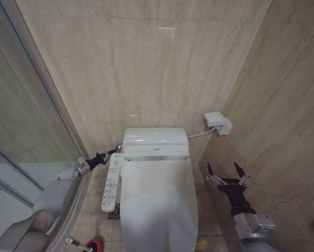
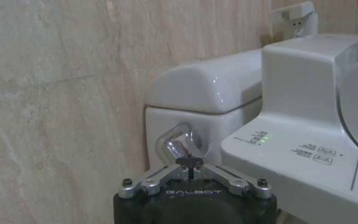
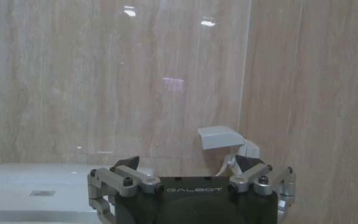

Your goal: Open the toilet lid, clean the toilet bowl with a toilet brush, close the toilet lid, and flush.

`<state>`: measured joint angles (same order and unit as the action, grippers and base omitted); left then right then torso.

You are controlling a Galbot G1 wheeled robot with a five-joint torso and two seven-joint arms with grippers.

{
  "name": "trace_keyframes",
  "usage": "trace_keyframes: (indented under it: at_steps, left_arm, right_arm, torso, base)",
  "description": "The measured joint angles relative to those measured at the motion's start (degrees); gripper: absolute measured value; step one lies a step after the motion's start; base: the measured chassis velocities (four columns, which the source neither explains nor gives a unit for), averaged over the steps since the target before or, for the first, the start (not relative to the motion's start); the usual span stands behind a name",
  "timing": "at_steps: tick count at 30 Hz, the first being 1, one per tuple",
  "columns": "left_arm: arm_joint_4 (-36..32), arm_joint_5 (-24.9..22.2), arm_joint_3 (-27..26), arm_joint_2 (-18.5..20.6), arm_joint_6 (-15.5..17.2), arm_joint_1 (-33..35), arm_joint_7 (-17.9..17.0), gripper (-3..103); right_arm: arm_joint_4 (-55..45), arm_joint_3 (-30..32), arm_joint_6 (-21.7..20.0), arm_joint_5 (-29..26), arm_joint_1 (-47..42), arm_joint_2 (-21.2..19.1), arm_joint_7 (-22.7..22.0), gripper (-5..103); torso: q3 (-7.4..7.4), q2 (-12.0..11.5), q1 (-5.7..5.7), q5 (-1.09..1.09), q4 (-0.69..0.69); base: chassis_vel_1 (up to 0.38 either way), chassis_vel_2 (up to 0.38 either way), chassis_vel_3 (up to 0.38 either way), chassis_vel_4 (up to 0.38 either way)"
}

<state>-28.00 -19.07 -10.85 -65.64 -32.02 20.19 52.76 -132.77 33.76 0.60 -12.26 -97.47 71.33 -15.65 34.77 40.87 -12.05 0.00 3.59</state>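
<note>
The glossy white toilet lid lies closed, hiding the toilet bowl. My left gripper reaches to the tank's left side. In the left wrist view this gripper is shut, its tips against the chrome flush lever. My right gripper hangs open and empty to the right of the toilet, near the side wall; the right wrist view shows it facing the back wall. The toilet brush stands in its red holder on the floor at the lower left.
A white control panel runs along the seat's left side, a green light lit on it. A white wall box with a cable sits right of the tank. A glass shower screen closes the left. Something yellow lies on the floor.
</note>
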Motion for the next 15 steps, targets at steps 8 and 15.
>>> trace_keyframes:
  at_steps: [8, 15]
  left_arm:
    - [0.2, 0.3, -0.2, -0.5, 0.0, -0.1, 0.0, 0]
    - [0.2, 0.8, -0.6, -0.5, 0.0, 0.4, 0.0, 0]
  right_arm:
    - [0.0, 0.0, 0.0, 0.0, 0.0, 0.0, 0.0, 100]
    - [0.0, 0.0, 0.0, 0.0, 0.0, 0.0, 0.0, 100]
  torso:
    - [0.0, 0.0, 0.0, 0.0, 0.01]
    - [0.0, 0.0, 0.0, 0.0, 0.0]
  base:
    - [0.0, 0.0, 0.0, 0.0]
    - [0.0, 0.0, 0.0, 0.0]
